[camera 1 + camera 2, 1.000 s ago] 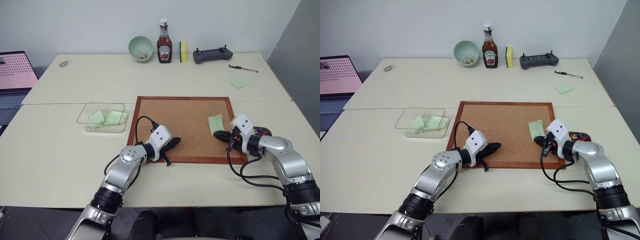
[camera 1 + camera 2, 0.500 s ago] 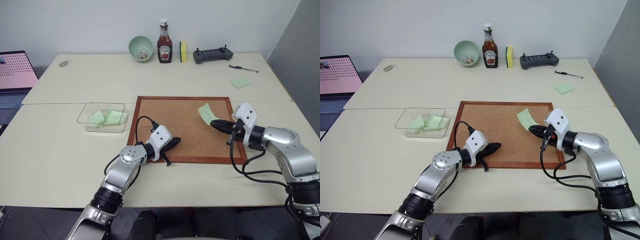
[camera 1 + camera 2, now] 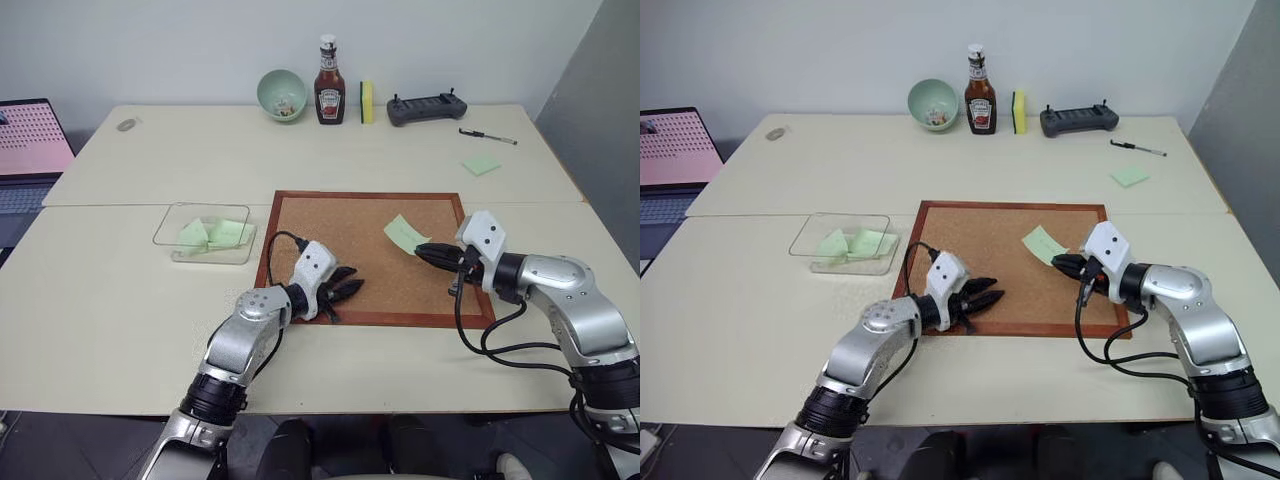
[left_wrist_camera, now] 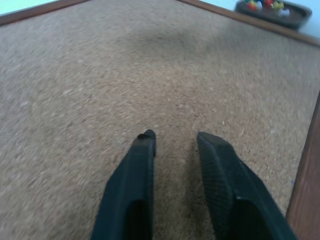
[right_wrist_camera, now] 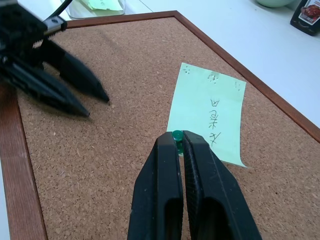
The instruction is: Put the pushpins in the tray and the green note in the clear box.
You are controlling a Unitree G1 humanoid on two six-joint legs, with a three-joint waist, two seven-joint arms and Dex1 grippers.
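A: What sits around the cork board?

B: At its twelve o'clock, along the table's far edge, one pale green bowl, one ketchup bottle, one yellow sponge and one black controller. Toward two o'clock lie a pen and a square sticky note. A laptop sits at ten o'clock.

A: And the task's things?

B: The clear box lies at nine o'clock of the board, with green paper scraps inside. The tray, seen from the left wrist, sits just past the board's frame holding several pushpins.

A: The grippers?

B: The right gripper is clamped on one green pushpin, with the green note at its tips, over the board. The left gripper hovers over the board's near left part, fingers parted, holding nothing.
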